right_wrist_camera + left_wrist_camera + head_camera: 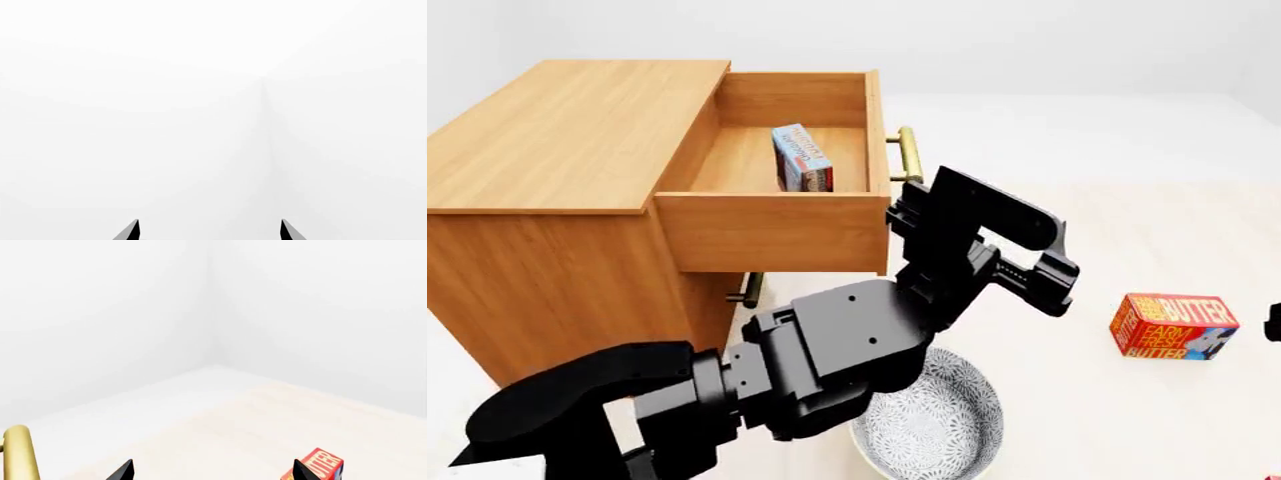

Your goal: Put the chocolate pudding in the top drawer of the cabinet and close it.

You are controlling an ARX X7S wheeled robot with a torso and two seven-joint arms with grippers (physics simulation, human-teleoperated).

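Head view: chocolate pudding (802, 158) already upright inside open top drawer (777, 228). Probably light on its runners, rigid; best pushed shut at brass handle (909, 154). Left hand (1001, 262) open and empty; right hand (208, 231) likewise spread, holding nothing.

Pudding (802, 158): small blue-and-red carton, standing on edge inside the top drawer (777, 232). Drawer pulled fully open from the wooden cabinet (554, 215); brass handle (908, 155) at its front.

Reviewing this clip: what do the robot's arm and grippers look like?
In the head view the left arm is glossy black with rounded, bulky joint housings and an angular, blocky wrist section. No cables or markings show. Both wrist views show only thin, pointed black fingertips with lighter grey inner faces.
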